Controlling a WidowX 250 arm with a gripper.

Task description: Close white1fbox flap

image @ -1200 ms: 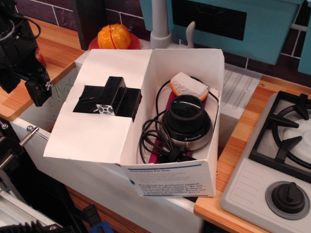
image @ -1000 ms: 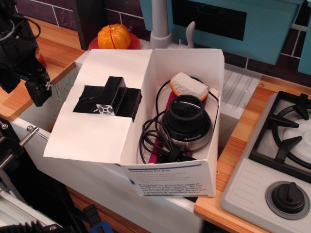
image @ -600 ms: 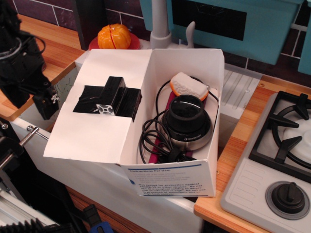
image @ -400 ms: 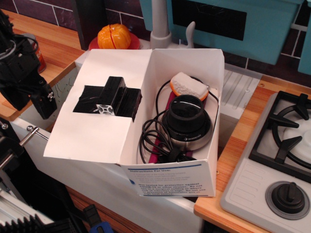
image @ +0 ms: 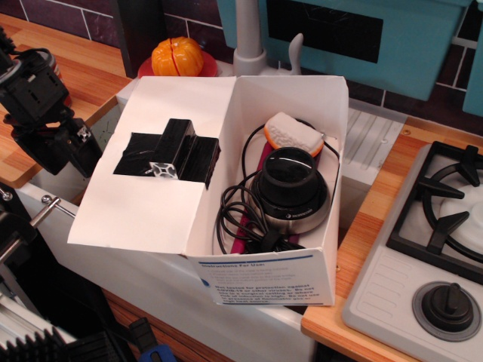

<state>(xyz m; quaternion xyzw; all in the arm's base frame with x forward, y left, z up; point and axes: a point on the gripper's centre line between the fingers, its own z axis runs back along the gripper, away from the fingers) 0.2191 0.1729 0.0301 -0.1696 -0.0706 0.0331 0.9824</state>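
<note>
Flap [image: 151, 181] of white1fbox [image: 264, 256] lies open, folded out left over sink edge, taped black block [image: 177, 151] facing up. Hinge — long axis — runs front-to-back along box's left wall. Gripper [image: 75, 147] just beside flap's outer left edge, low; fingers spread wide. Judgement: closing needs lift from left, swing rightward over cables and puck device [image: 290, 188].

Far right of the claw sits a gas stove [image: 445, 234]; an orange pumpkin [image: 177, 56] rests behind the box, a grey faucet [image: 249, 34] beyond.
</note>
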